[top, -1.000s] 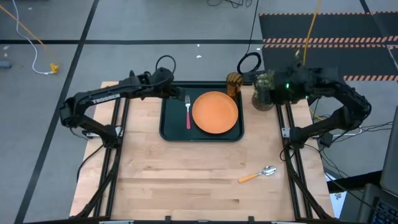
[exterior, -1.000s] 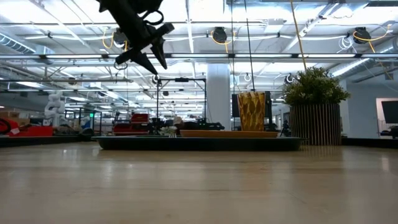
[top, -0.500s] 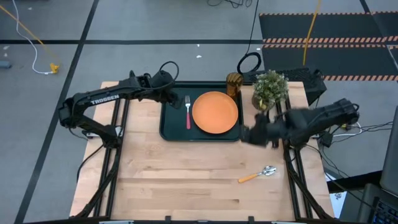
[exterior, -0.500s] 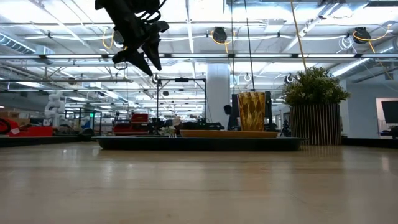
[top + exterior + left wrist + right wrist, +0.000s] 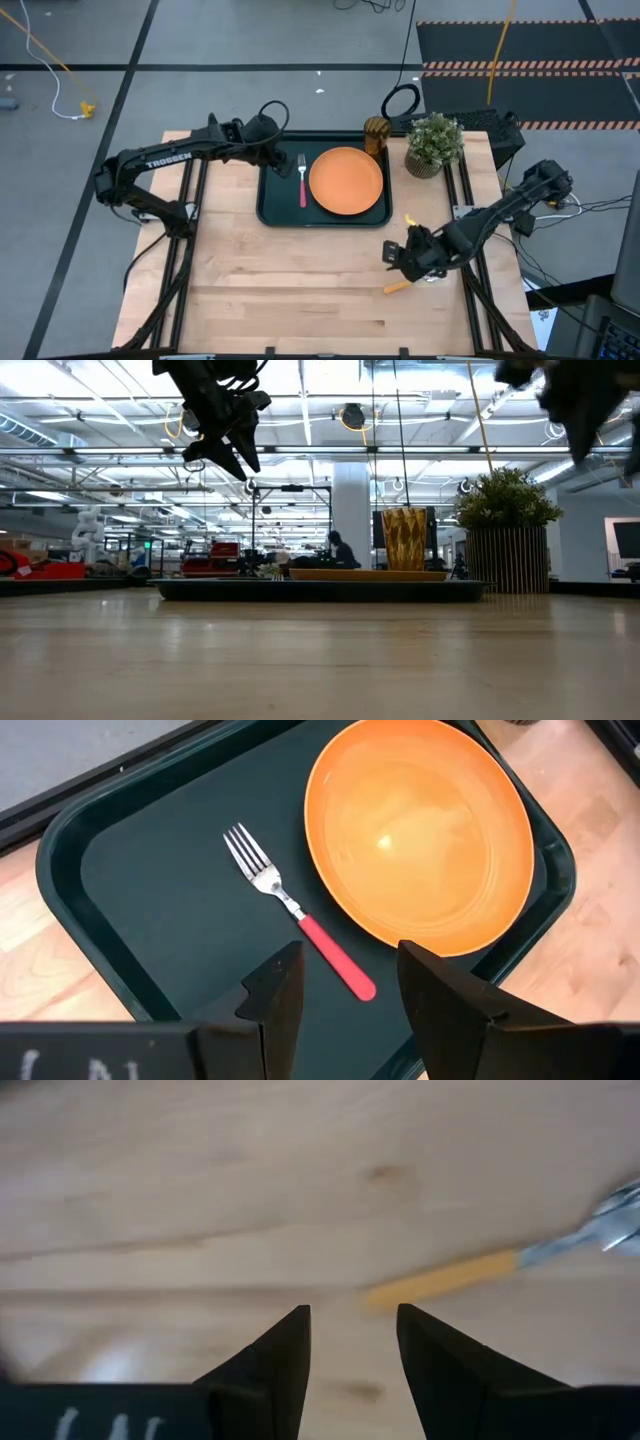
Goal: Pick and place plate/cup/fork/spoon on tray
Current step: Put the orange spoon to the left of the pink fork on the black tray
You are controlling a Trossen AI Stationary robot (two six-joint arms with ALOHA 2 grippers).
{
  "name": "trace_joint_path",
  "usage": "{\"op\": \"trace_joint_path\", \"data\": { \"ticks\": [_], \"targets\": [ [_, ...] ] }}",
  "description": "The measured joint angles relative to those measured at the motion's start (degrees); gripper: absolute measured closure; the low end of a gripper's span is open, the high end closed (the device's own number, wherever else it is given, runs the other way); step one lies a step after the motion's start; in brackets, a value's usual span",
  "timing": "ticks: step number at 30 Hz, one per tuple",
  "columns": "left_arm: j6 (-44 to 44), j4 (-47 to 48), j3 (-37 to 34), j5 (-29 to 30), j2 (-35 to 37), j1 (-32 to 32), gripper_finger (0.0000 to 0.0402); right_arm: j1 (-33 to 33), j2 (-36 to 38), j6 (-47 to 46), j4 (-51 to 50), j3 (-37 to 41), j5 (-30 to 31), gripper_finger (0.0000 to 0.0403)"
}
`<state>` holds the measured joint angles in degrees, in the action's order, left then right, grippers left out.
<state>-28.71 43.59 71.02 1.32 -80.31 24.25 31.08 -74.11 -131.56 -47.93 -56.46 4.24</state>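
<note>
Orange-handled, the spoon point(image 5: 418, 279) lies on the tabletop point(image 5: 300, 290), off the tray point(image 5: 272, 200). The right tool point(image 5: 400, 255), empty and parted, is poised above; the handle must be straddled, then pinched.

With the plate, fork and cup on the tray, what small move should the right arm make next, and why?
Probably lower the right tool onto the orange-yellow handle of the small silver-bowled spoon. That spoon lies on the bare wooden table, off the dark green rectangular tray, and the open tool hangs just beside the handle.
</note>
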Motion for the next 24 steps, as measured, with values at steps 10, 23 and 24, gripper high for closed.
{"op": "trace_joint_path", "data": {
  "ticks": [10, 23, 24],
  "targets": [
    [0.08, 0.08, -0.01, -1.95, 0.00, -0.09, 0.0238, 5.15, -0.89, -1.50, 2.16, 7.43, -6.97, 0.0259],
    [-0.55, -0.02, -0.01, -1.92, 0.00, -0.11, 0.0238, 5.41, -0.89, -1.74, 10.62, 15.58, -8.03, 0.0259],
    [-0.66, -0.02, -0.01, -1.92, 0.00, -0.11, 0.0238, 5.41, -0.89, -1.83, 10.54, 15.88, -8.76, 0.0259]
  ]
}}
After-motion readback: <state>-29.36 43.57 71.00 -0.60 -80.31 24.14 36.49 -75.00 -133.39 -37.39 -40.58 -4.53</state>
